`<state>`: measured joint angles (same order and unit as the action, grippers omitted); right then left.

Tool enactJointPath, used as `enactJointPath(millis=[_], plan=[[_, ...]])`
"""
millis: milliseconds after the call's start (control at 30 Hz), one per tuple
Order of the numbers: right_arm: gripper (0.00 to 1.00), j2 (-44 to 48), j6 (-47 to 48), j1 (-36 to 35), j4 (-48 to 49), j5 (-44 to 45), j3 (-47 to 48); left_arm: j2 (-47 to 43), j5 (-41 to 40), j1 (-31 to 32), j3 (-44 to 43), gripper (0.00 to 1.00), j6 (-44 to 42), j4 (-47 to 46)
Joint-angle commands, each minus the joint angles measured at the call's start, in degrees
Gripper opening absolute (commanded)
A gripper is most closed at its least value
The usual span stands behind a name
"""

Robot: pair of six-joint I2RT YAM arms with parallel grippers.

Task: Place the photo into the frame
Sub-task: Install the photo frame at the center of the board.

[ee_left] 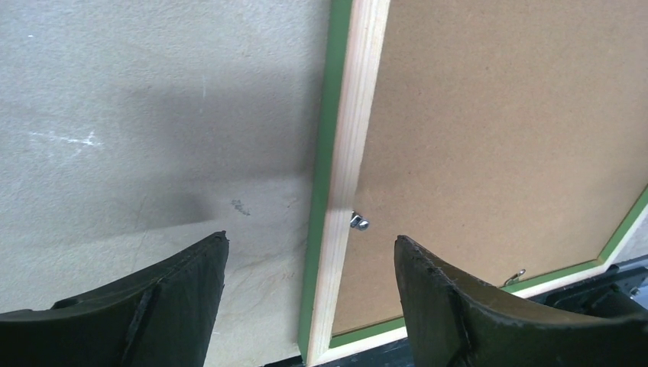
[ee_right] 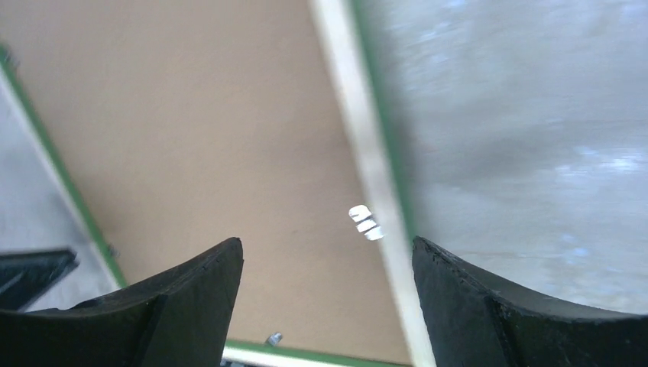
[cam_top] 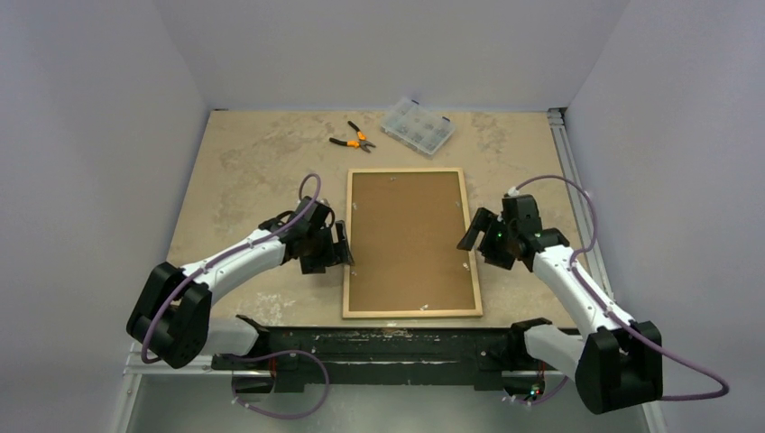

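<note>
The frame [cam_top: 406, 170] lies face down in the middle of the table, pale wood back up and green edge showing. A brown fibreboard backing sheet [cam_top: 410, 239] fills it, so the photo is hidden. My left gripper [cam_top: 341, 245] is open above the frame's left rail [ee_left: 344, 153], one finger over the table and one over the backing [ee_left: 497, 138], close to a metal clip [ee_left: 359, 222]. My right gripper [cam_top: 476, 230] is open above the right rail [ee_right: 359, 130], which looks blurred, with a clip [ee_right: 365, 222] between the fingers. Neither gripper [ee_left: 311, 238] [ee_right: 327, 243] holds anything.
Orange-handled pliers [cam_top: 354, 138] and a clear plastic parts box [cam_top: 417, 126] lie at the back of the table. A black mounting rail [cam_top: 388, 341] runs along the near edge just below the frame. White walls close in the left, right and back.
</note>
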<state>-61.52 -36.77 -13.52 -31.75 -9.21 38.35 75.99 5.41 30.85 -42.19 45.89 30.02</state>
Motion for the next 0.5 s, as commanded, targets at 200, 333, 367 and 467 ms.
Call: enactJointPath(millis=[200,333,367,467], plan=[[0.77,-9.0,3.8,3.4,1.6,-1.9,-3.8,0.3,5.2,-0.3,2.9,0.77,1.5,-6.9],[0.76,-10.0,2.2,-0.8,3.7,-2.5,-4.0,0.1,5.1,-0.4,2.9,0.77,1.8,-6.6],[0.75,-10.3,1.4,-2.3,4.2,-2.6,-3.9,-0.1,4.9,-0.4,2.8,0.77,1.8,-6.4],[0.72,-11.7,-1.1,-7.7,5.7,-2.7,-2.8,-0.8,4.2,-0.8,2.7,0.77,1.7,-5.1]])
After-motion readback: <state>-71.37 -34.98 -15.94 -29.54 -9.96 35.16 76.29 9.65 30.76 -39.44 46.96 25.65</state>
